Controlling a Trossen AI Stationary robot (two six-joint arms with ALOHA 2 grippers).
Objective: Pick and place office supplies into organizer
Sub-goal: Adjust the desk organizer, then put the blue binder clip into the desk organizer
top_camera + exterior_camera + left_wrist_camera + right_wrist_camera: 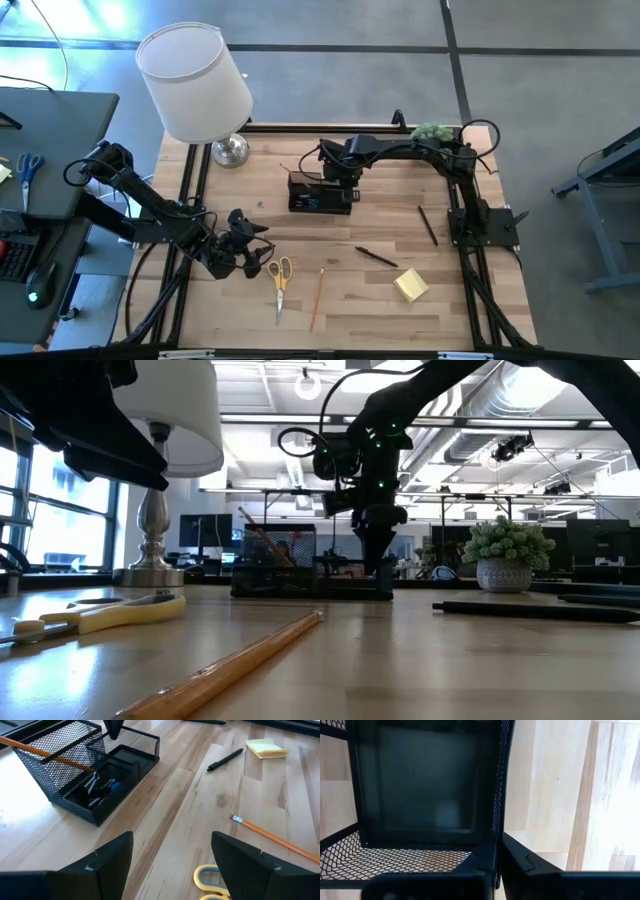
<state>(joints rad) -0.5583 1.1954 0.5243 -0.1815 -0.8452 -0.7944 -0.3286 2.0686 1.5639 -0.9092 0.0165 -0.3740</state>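
Organizer sits at frame centre; right gripper hangs at its upper-right edge, fingers closed on its side wall; left gripper, released, hovers beside yellow-handled scissors at lower left.

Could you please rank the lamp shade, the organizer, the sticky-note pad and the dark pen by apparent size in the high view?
1. lamp shade
2. organizer
3. sticky-note pad
4. dark pen, longer than the pad but far thinner
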